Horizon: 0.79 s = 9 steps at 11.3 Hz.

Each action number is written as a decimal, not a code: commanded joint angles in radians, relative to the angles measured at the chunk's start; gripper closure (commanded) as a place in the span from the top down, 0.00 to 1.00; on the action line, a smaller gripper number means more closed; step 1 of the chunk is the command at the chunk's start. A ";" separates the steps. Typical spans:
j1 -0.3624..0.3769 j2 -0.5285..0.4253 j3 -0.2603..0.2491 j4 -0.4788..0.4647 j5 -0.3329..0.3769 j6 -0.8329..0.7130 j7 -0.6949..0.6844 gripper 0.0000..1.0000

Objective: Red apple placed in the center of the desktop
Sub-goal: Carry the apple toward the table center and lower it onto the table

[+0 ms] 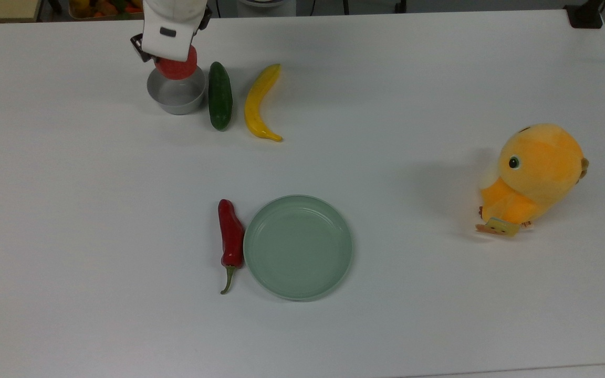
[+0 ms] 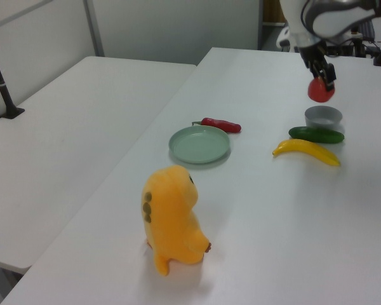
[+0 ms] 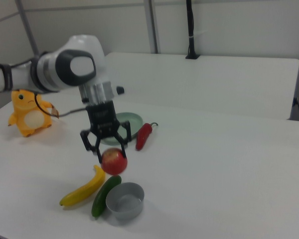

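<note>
Top view: the desktop (image 1: 439, 79) carries one grey bowl (image 1: 176, 97), one cucumber (image 1: 220, 95), one banana (image 1: 258, 102), one red chili pepper (image 1: 230, 236), one pale green plate (image 1: 298, 247) and one orange plush toy (image 1: 536, 178). The bowl, cucumber and banana sit in a row near the far edge, toward the top view's left; chili and plate lie side by side nearer the near edge; the plush sits toward the top view's right edge. One red apple (image 1: 177, 67) hangs under the gripper (image 1: 172, 60), above the bowl's far rim, clamped from above.

Left view: the same count shows, one of each. The gripper (image 2: 320, 79) has its two fingers narrowed around the red apple (image 2: 320, 91), which is off the desktop (image 2: 254, 216) and clear above the bowl (image 2: 323, 117). The cucumber (image 2: 316, 135) lies just beside the bowl, the banana (image 2: 306, 151) next to it. The plate (image 2: 199, 144) and chili (image 2: 221, 124) lie mid-table, and the plush (image 2: 171, 218) stands toward the near end.

Right view: the gripper (image 3: 109, 152) grips the red apple (image 3: 114, 161) at its sides, fingers touching it. The apple hangs in the air above the cucumber (image 3: 105, 195) and the bowl (image 3: 124, 200), near the desktop's (image 3: 229, 169) near edge. The banana (image 3: 84, 188), chili (image 3: 143, 136), plate (image 3: 127, 122) and plush (image 3: 29, 113) are also on it.
</note>
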 commanded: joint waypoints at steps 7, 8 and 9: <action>0.084 0.257 0.073 0.358 0.210 0.018 0.331 0.06; 0.085 0.285 0.073 0.358 0.211 0.071 0.366 0.06; 0.085 0.313 0.073 0.358 0.210 0.116 0.378 0.06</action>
